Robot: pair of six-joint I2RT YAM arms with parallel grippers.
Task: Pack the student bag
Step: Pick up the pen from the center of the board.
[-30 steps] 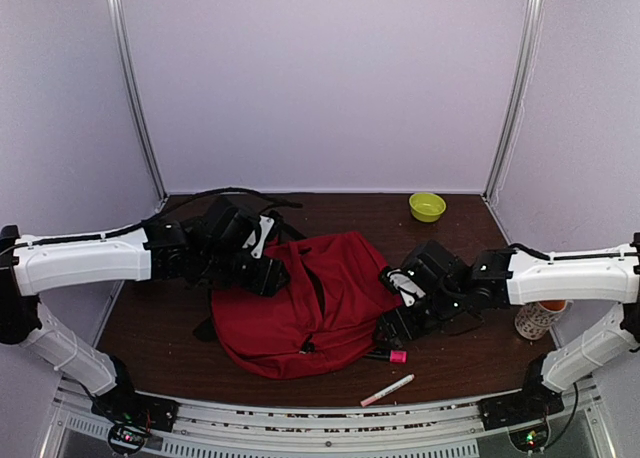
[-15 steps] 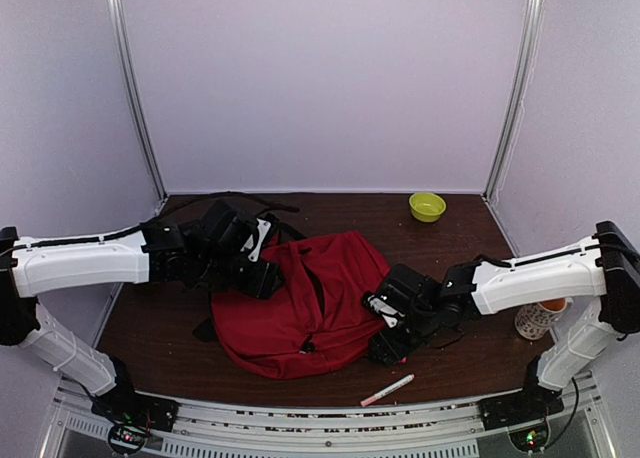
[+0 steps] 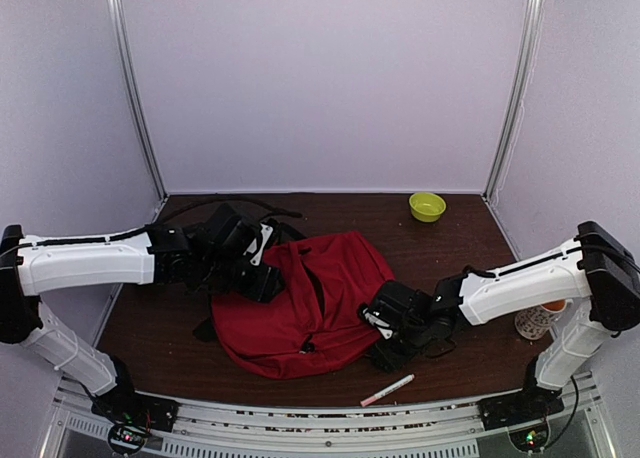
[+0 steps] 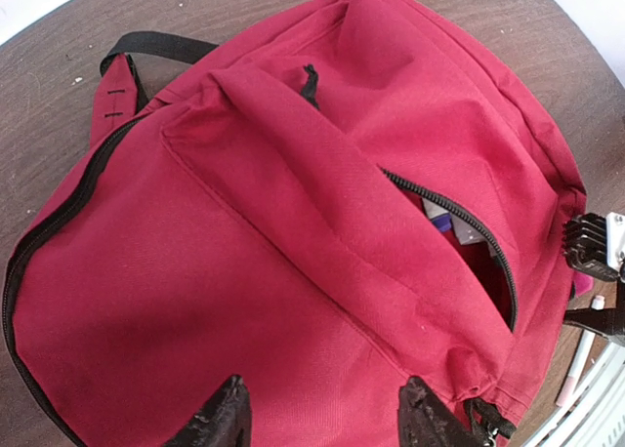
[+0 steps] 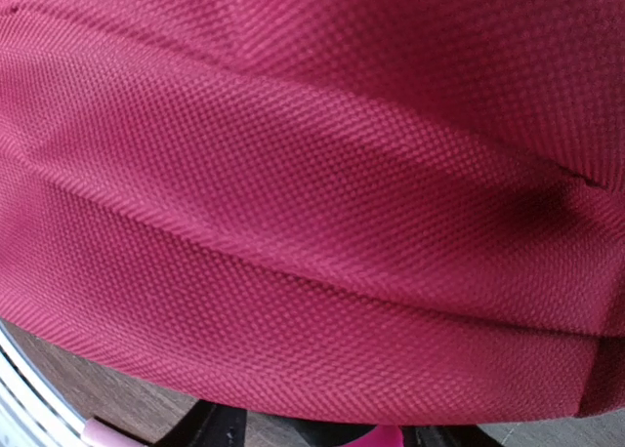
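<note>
While the left gripper (image 4: 327, 423) gapes open, probably steadying the student bag (image 4: 293, 223), the right gripper (image 5: 327, 435) straddles a pink marker (image 5: 376, 437), can't tell if clamped.

The left arm (image 3: 85, 261) and right arm (image 3: 520, 283) are showing white shells over black joints, with thin black cables running along them toward black wrists.
</note>
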